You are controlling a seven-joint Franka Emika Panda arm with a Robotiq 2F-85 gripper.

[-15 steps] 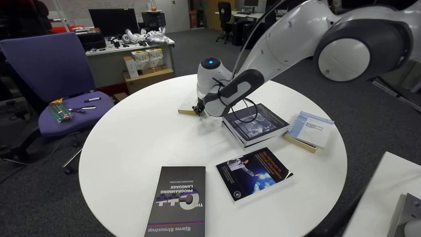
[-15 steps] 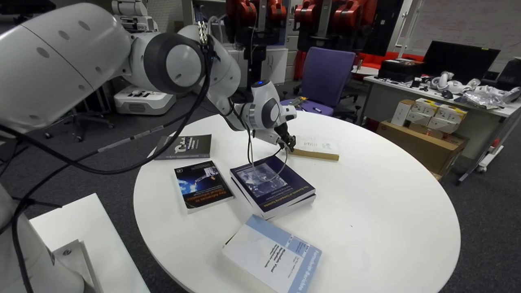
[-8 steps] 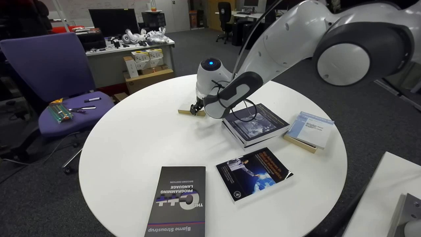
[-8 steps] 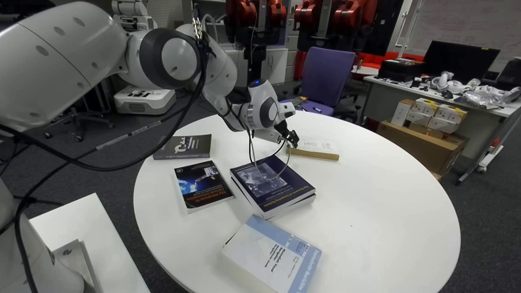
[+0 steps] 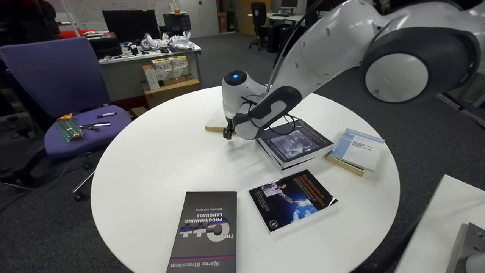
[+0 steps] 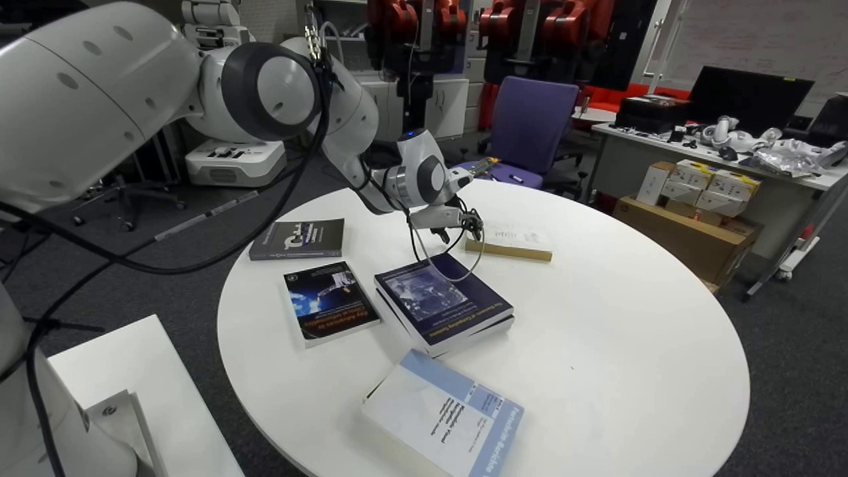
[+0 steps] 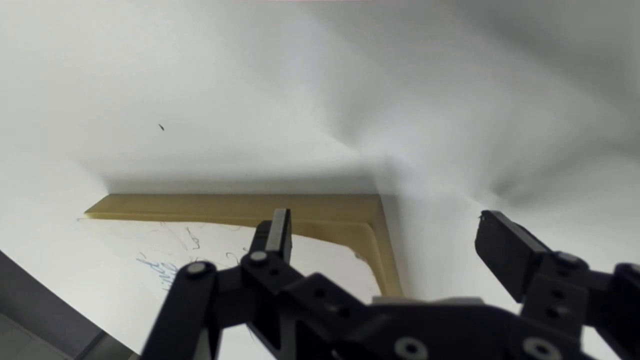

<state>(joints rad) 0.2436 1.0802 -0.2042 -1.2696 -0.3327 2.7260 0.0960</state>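
Hangs with gripper (image 7: 385, 232) spread, empty, beside yellow-edged book (image 7: 210, 245); probably light, bendable; best pinched at two-o'clock corner (image 7: 372, 212) (wrist view).

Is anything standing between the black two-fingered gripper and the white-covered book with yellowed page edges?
Nothing visible: the wrist view shows no object between the open black gripper and the white-covered book. The book stack with the dark-blue top cover lies off to one side.

A robotics lab: behind the purple chair (image 6: 535, 126), what look like red robots (image 6: 568, 30); beyond it, a whiteboard (image 6: 762, 36).
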